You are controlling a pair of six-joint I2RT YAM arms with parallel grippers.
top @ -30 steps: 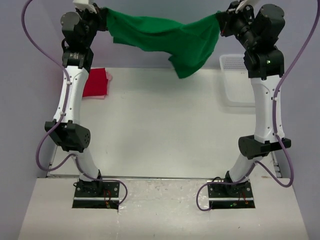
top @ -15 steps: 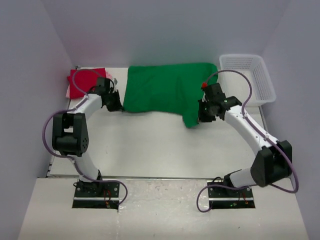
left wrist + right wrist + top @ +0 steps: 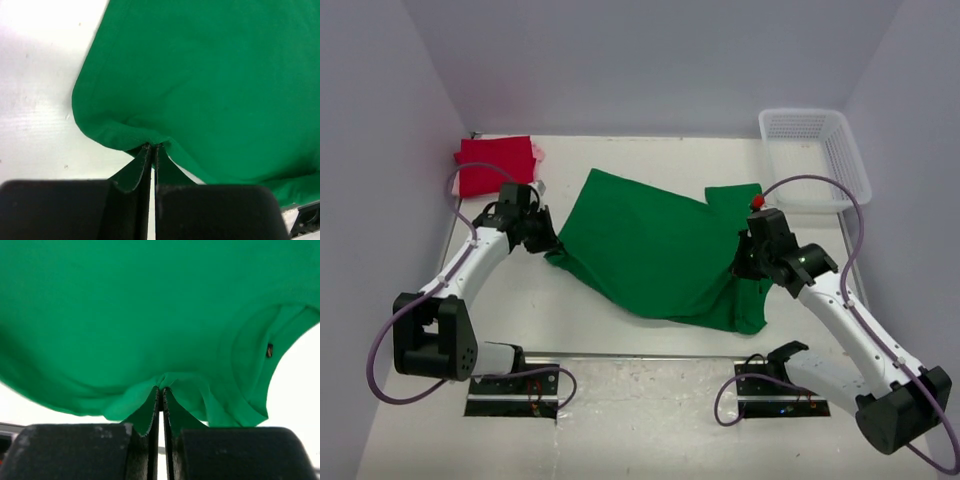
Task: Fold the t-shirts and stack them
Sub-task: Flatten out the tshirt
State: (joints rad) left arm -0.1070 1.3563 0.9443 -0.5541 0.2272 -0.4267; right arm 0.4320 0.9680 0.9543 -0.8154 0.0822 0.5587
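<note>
Left gripper [image 3: 151,147] and right gripper [image 3: 161,389] each pinch tight an edge of the green t-shirt [image 3: 650,250] spread between their jaws, apparently laying it flat; folding likely needs regrasping.

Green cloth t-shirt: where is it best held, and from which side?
Probably its left and right edges, coming in low from each side. The green short-sleeved cloth t-shirt lies spread flat, so only edges can be pinched; left gripper and right gripper hold folds there, jaws shut.
</note>
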